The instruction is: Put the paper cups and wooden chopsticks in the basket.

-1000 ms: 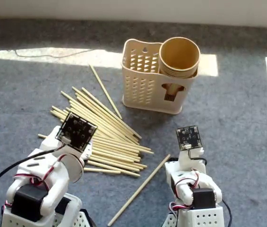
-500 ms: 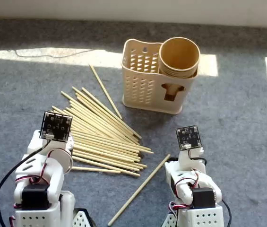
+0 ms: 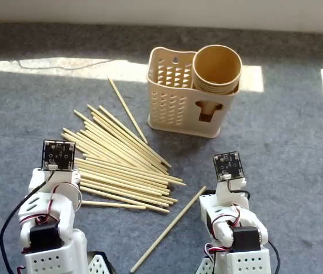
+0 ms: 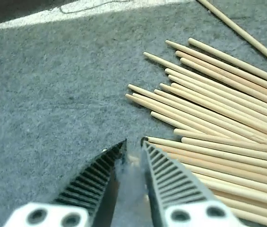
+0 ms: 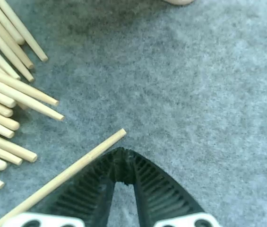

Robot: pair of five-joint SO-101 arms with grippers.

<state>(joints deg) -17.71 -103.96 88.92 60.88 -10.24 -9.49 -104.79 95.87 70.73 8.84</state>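
left wrist view: left hand (image 4: 133,142) slightly parted beside chopsticks (image 4: 218,118) | right hand (image 5: 122,152) clenched

The high camera is looking down over the carpet (image 3: 298,148) from behind both arms. The wrist cameras are pointing low and close past the left gripper (image 4: 133,142) and the right gripper (image 5: 122,151), each catching the chopstick pile (image 3: 121,165) that the overhead view is also showing

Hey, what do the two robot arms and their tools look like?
Both the left arm and right arm are white plastic with black motors, red and white wires, and a square black board up top. The left tool and right tool are black, ribbed and tapered to points.
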